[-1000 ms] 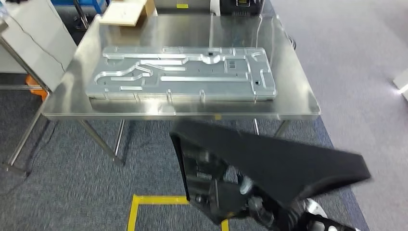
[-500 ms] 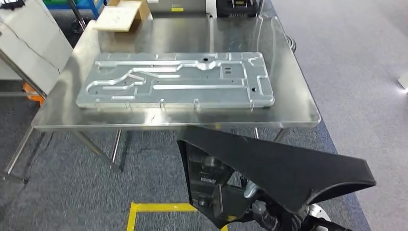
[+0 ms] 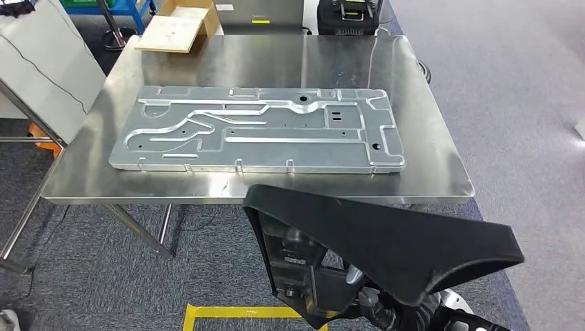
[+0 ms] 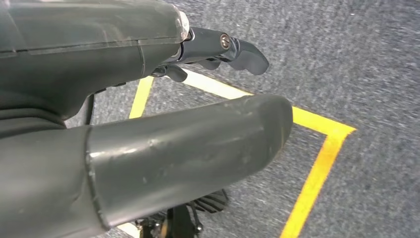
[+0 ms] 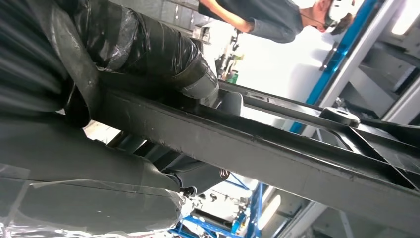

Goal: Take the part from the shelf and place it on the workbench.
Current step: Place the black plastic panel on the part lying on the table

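The black part (image 3: 386, 234), a wide flat-topped piece with a ribbed underside, hangs in front of me, just short of the workbench's near edge. In the right wrist view my right hand (image 5: 124, 54) grips it, thumb over one of the part's dark bars (image 5: 307, 168) and fingers under it. The steel workbench (image 3: 434, 162) stands ahead, carrying a large grey machined metal plate (image 3: 255, 131). My left hand (image 4: 163, 124) hangs over grey carpet with fingers apart and holds nothing.
A flat cardboard piece (image 3: 176, 31) lies at the bench's far left corner, with a black case (image 3: 352, 12) behind the bench. A white panel (image 3: 41, 65) leans at the left. Yellow floor tape (image 3: 227, 312) runs below me. A person (image 5: 257, 17) stands nearby.
The whole picture has shifted: the camera has moved, and the bench now sits lower and fuller in view. The black part stays held in the same place before me.
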